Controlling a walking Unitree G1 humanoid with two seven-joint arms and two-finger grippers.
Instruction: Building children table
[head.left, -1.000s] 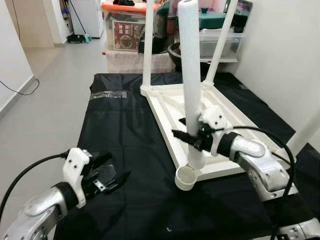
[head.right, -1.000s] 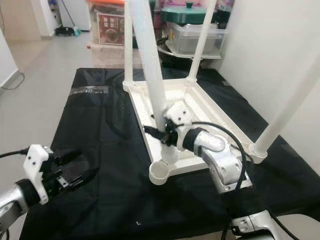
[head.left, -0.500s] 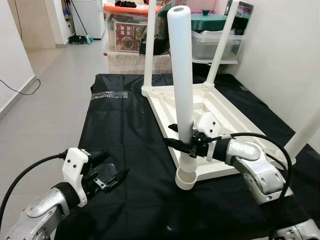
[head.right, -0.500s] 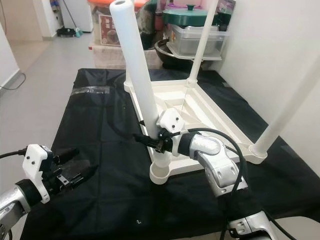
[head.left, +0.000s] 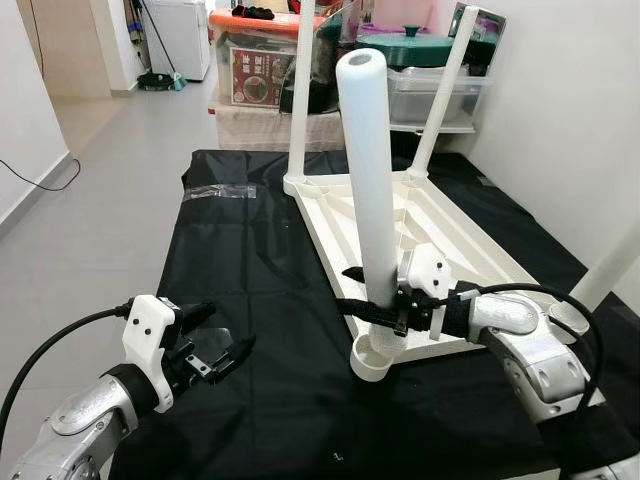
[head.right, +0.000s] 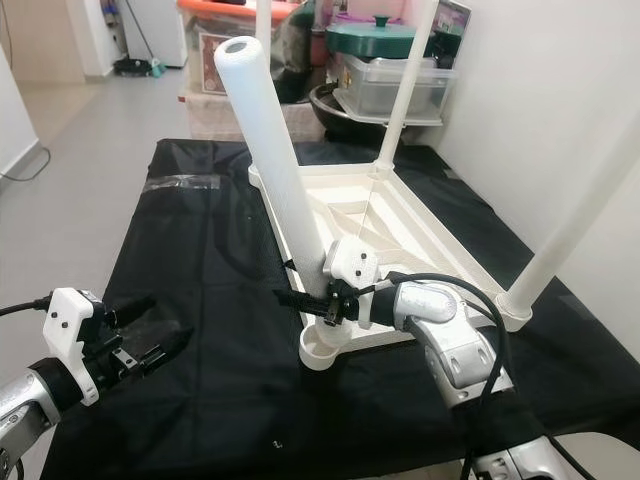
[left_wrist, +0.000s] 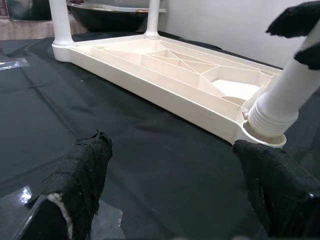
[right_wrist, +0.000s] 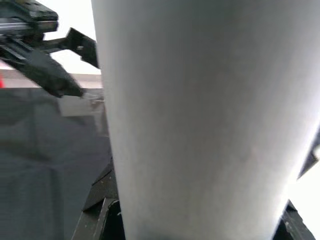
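Note:
The white children's table lies upside down on a black cloth. My right gripper is shut on a loose white table leg, low on its shaft. The leg's threaded end is at the rim of the round socket at the near left corner, and the leg leans slightly left. In the right wrist view the leg is very close. My left gripper hangs open just above the cloth, left of the socket, with nothing between its fingers.
Three legs stand fixed in the other corners: two far ones and one at the near right. A clear plastic bag lies on the cloth's far left. Storage boxes stand behind; a wall runs along the right.
The leg went from beside the corner socket to having its end at the socket's rim. My right gripper moved lower with it. The left gripper stayed nearly still.

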